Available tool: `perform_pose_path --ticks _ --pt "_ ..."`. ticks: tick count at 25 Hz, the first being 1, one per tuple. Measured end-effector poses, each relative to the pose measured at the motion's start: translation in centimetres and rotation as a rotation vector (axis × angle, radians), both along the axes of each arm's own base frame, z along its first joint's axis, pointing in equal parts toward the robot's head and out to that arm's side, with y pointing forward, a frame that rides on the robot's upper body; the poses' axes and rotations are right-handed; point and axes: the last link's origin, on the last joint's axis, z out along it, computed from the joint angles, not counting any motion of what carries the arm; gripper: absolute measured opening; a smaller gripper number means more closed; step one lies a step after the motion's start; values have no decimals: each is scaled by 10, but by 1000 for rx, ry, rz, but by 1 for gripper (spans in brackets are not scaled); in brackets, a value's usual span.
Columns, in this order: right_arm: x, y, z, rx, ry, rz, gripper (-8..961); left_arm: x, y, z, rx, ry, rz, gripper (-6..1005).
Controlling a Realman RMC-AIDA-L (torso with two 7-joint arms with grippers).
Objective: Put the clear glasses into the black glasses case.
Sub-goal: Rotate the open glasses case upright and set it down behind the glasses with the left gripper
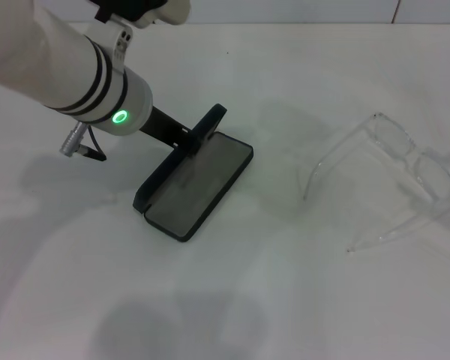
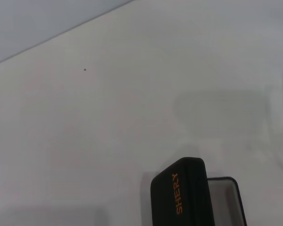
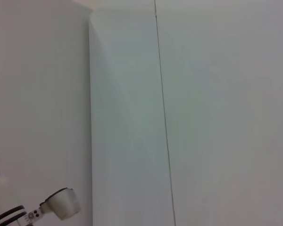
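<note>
My left arm (image 1: 75,71) reached down from the worktop's far left corner, its gripper (image 1: 199,133) closed on the raised lid of the black glasses case (image 1: 199,184), holding it up. The case lay open near the middle of the worktop (image 1: 232,300), grey lining showing. The clear glasses (image 1: 394,176) rested well apart toward the right edge, arms unfolded. My right gripper was out of sight.

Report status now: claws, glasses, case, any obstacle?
Left claw at the black glasses case, holding its lid up. Right claw not in view. Clear glasses on the table, right of the case, arms unfolded. Nothing between them.
</note>
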Motion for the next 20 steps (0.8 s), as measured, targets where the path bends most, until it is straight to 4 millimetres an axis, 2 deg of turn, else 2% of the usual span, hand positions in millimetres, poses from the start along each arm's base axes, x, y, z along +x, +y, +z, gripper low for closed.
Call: perform_pose_path --ticks 6,14,20 --pt "2 -5 0 -2 12 -1 859 9 -5 8 3 -2 -58 210" --pt "4 -12 2 10 24 -2 860 26 -19 19 -8 2 -223 210" --pt "5 -17 6 31 42 5 860 29 -36 14 -166 123 -429 207"
